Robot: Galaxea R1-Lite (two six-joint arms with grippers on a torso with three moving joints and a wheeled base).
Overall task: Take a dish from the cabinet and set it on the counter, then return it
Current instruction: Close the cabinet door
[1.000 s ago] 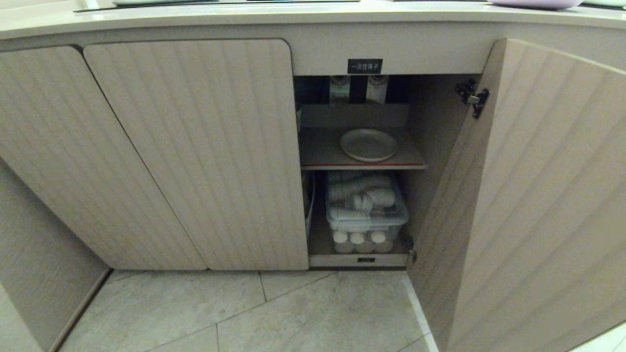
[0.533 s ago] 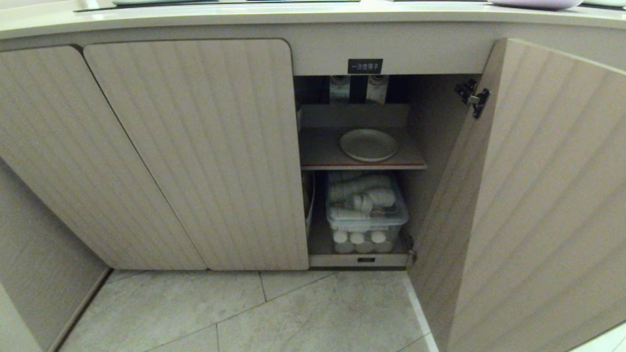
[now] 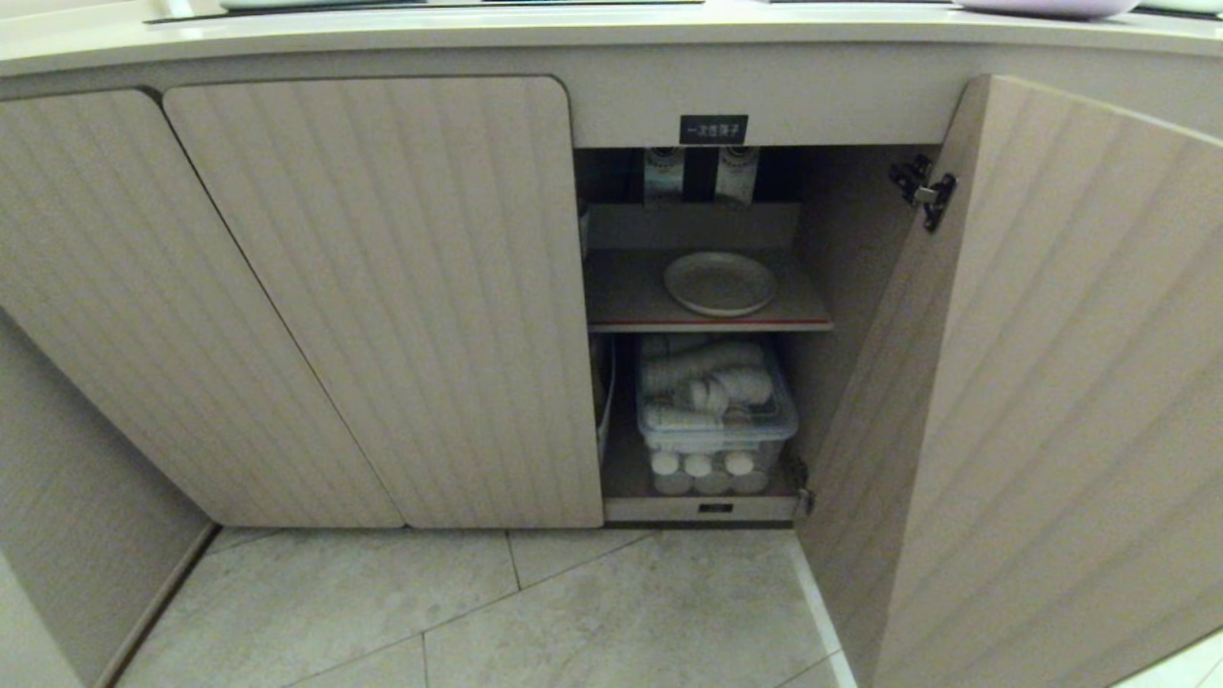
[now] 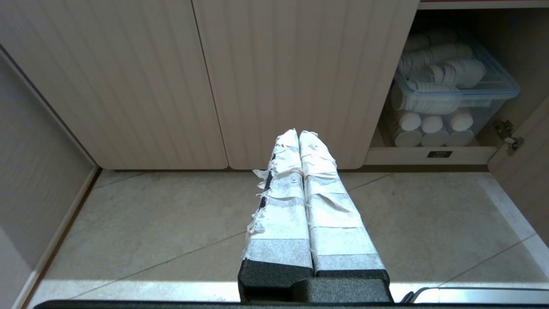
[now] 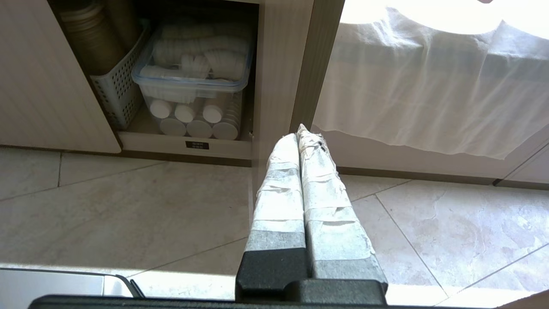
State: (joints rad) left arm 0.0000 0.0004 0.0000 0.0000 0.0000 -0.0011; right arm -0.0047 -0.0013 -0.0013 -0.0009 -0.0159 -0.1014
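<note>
My right gripper (image 5: 299, 131), fingers pressed together, waits low at the open cabinet (image 3: 1051, 382); the dish (image 3: 719, 283) lies farther in, on the upper shelf.

Pale marbled floor tiles (image 3: 573, 612) are lying underfoot, grout lines running diagonally. At three o'clock a white cloth (image 5: 429, 94) is hanging down, glowing with bright light. A beige wall panel (image 3: 57, 516) is standing at nine o'clock.

Ribbed wood-grain cabinet (image 3: 382, 287), glossy counter (image 3: 573, 24)
</note>
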